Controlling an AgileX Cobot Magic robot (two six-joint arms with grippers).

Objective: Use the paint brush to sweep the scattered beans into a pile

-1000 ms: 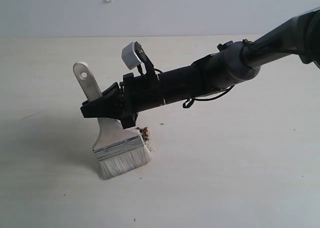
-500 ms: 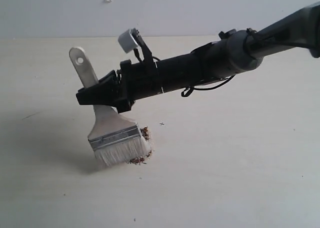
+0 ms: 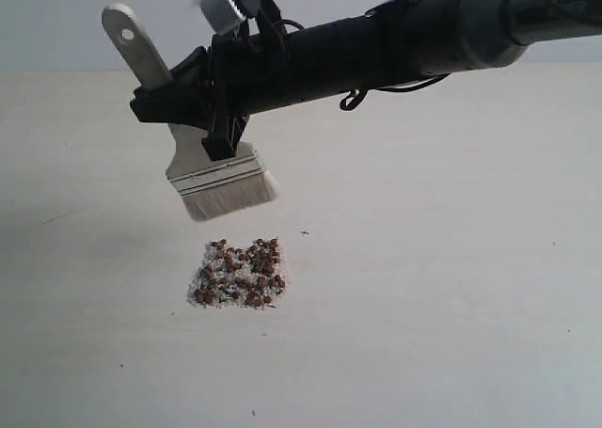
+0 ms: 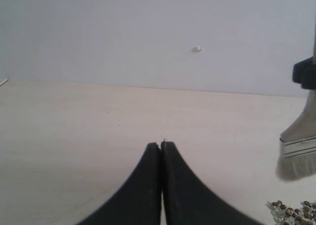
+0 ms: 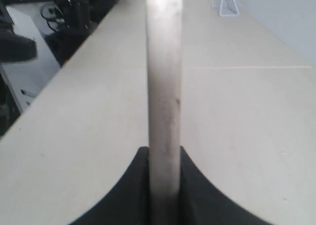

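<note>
The paint brush (image 3: 218, 176) hangs in the air, bristles down, its wooden handle (image 5: 164, 86) clamped between the jaws of my right gripper (image 3: 174, 97), which reaches in from the right. Below the bristles and apart from them lies the pile (image 3: 239, 273) of reddish-brown beans mixed with whitish grains, one compact patch on the pale table (image 3: 433, 287). In the left wrist view the brush head (image 4: 298, 153) and an edge of the beans (image 4: 291, 211) show at the side. My left gripper (image 4: 161, 145) is shut with nothing in it, well above the table and away from the pile.
A few tiny dark specks (image 3: 304, 231) dot the table around the pile. In the right wrist view the table's edge runs along one side, with dark equipment (image 5: 74, 7) beyond it and a white mesh object (image 5: 226, 1) at the far end.
My right gripper has lifted the brush up off the table and slightly left. The bean pile, hidden behind the bristles before, now lies uncovered.
</note>
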